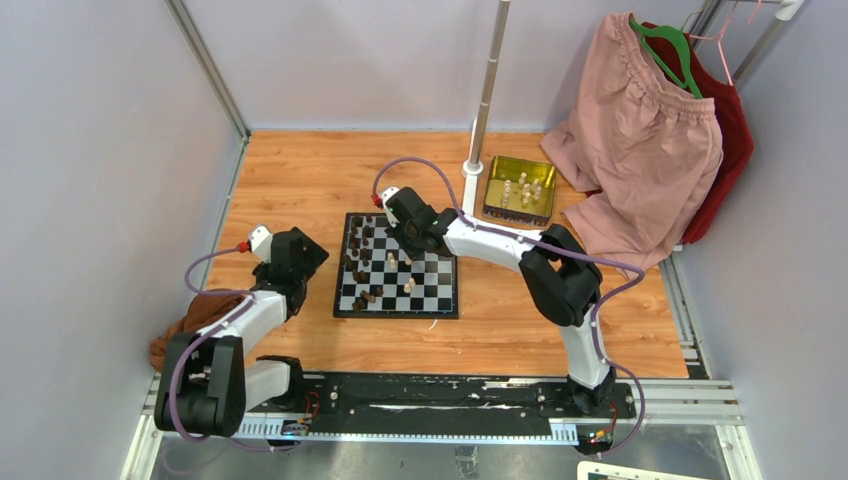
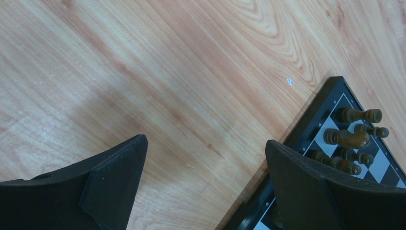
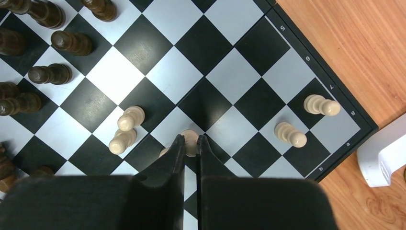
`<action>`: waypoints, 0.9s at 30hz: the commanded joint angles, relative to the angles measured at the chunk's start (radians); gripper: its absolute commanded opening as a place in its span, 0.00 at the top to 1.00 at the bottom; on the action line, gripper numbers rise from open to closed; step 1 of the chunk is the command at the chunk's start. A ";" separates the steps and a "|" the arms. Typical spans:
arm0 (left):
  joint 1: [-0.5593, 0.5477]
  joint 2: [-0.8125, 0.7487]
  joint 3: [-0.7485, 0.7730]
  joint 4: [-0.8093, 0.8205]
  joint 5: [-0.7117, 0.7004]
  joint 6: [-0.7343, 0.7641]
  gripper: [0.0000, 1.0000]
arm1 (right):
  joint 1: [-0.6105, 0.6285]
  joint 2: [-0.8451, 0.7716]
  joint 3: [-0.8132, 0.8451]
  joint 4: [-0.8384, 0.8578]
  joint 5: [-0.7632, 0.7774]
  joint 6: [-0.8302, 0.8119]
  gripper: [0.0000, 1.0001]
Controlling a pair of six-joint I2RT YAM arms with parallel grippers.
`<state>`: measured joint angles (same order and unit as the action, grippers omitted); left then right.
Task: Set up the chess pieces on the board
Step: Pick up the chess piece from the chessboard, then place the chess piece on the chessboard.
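Cream pawn (image 3: 190,137) stands well inside the board (image 3: 225,72); my right gripper (image 3: 190,143) pinches it at the very fingertips, so I'd lift straight and slowly, clear of neighbouring pawns (image 3: 127,129). Left gripper (image 2: 206,143) gapes empty beside the board

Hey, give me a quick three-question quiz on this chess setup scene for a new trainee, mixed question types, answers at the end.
1. True or false: the left gripper holds a dark piece.
2. What is pinched in the right gripper? A) a cream piece B) a dark piece C) nothing
3. Fill in: spare cream pieces wait in the gold ____ beyond the board.
Key: 1 false; 2 A; 3 tin.
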<state>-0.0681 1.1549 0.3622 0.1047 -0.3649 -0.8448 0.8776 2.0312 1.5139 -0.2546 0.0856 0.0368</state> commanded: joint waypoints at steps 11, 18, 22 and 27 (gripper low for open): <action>-0.005 0.022 -0.002 0.029 -0.030 0.007 0.00 | 0.011 -0.045 0.039 -0.037 0.065 -0.025 1.00; -0.004 0.025 0.000 0.030 -0.032 0.010 0.00 | -0.011 -0.073 0.005 -0.034 0.105 -0.028 1.00; -0.004 0.026 0.000 0.030 -0.032 0.010 0.00 | -0.031 -0.086 -0.022 -0.020 0.117 -0.023 1.00; -0.004 0.025 0.001 0.031 -0.031 0.012 0.00 | -0.054 -0.093 -0.052 -0.007 0.118 -0.011 1.00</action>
<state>-0.0681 1.1728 0.3622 0.1104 -0.3687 -0.8444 0.8505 1.9736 1.4940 -0.2661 0.1730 0.0254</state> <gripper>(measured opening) 0.997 0.041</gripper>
